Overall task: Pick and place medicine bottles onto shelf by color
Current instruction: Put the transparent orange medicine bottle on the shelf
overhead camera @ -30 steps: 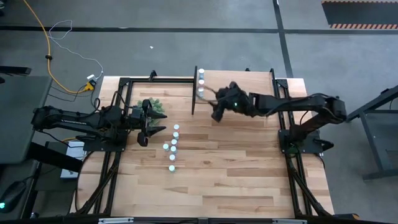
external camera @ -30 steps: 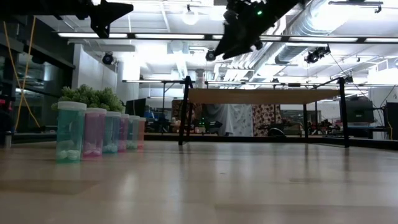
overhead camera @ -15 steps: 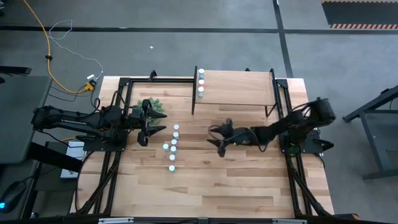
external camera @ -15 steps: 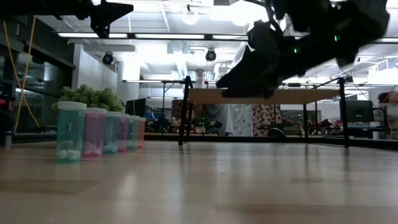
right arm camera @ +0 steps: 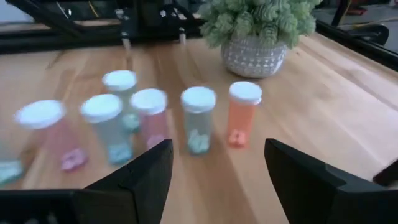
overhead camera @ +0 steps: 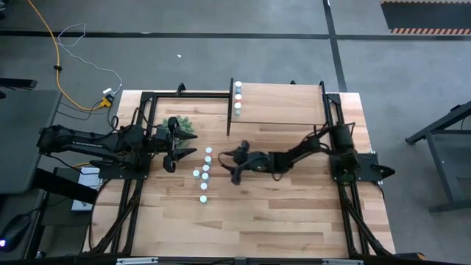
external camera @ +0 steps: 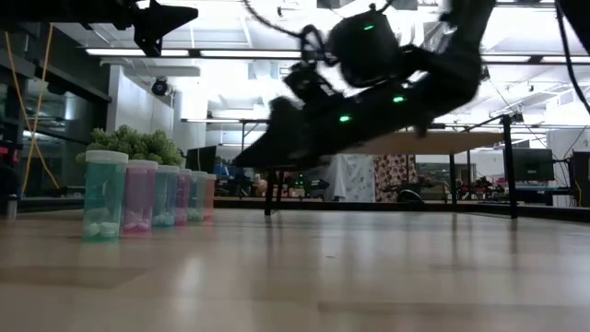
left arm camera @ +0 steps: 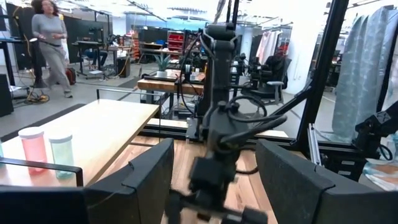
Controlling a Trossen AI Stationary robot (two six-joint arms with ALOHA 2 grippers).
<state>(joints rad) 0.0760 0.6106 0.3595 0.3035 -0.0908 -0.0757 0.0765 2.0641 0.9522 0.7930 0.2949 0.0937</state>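
Right wrist view: medicine bottles motion-blurred, the leftmost cut by the edge; plant cropped above. Low view: right arm smeared. High view: bottle body colours too small to tell.

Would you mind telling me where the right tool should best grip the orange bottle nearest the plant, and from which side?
Probably across the body just below the white cap of the orange bottle. It stands upright at the end of the row, beside the potted plant, with free table on its shelf-facing side, so the open right tool would likely do best coming level from there, fingers straddling the cylinder.
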